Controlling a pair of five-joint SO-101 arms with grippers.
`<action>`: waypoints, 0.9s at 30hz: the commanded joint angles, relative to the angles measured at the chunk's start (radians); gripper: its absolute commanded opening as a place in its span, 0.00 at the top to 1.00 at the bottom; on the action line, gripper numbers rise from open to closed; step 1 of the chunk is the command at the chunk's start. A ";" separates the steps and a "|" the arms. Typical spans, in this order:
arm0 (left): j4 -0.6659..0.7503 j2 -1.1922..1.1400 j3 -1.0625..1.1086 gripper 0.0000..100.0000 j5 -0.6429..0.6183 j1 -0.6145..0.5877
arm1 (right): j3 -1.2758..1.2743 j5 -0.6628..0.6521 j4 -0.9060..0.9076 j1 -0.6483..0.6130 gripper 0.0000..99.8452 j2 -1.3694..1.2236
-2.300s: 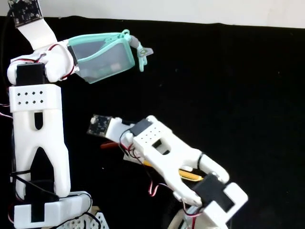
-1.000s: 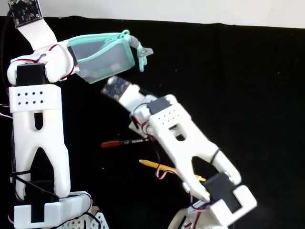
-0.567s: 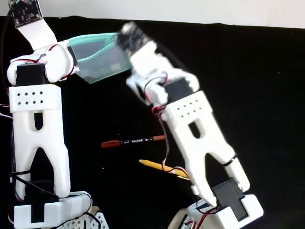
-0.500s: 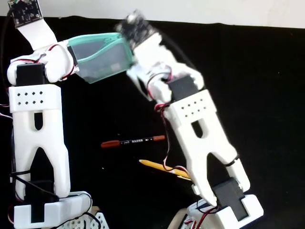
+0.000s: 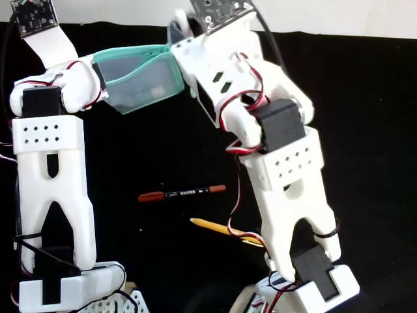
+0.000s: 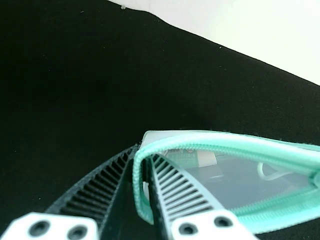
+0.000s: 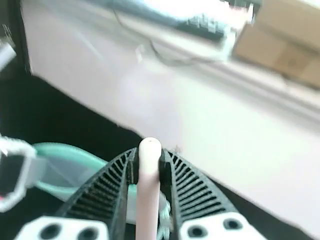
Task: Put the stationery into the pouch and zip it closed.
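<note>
A teal-rimmed clear pouch [image 5: 140, 75] hangs above the table at the upper left, and my left gripper [image 5: 98, 81] is shut on one end of it. In the left wrist view the teal rim [image 6: 142, 192] is pinched between the fingers of that gripper [image 6: 141, 150]. My right gripper [image 5: 181, 39] is raised beside the pouch's other end. In the right wrist view it [image 7: 148, 150] is shut on a pale pink stick [image 7: 148, 195], with the pouch [image 7: 65, 167] just below. A red-capped pen [image 5: 182, 192] and a yellow pencil [image 5: 225, 229] lie on the black table.
The black cloth [image 5: 365, 130] covers the table, with bare room to the right. A white wall edge [image 5: 326, 16] runs along the back. The right arm's body [image 5: 287, 169] stands over the pencil's far end.
The right arm has lifted from the table by the pens and swung up to the pouch's far end. It now covers the zipper pull. The left arm and pouch have stayed still.
</note>
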State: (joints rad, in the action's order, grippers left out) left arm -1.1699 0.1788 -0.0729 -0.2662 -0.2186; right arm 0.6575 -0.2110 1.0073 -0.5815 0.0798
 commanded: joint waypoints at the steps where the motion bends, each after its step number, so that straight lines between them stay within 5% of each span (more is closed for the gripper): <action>1: 0.009 -0.004 0.004 0.99 -0.005 -0.010 | 0.166 0.006 0.002 -0.047 0.99 -0.044; 27: 0.009 -0.004 0.004 0.99 -0.005 -0.010 | 1.124 0.055 0.031 -0.171 0.99 -0.588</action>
State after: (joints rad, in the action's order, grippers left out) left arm -1.1699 0.1788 -0.0729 -0.2662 -0.2186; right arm 1.6502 -0.1634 1.0518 -0.7350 -0.4664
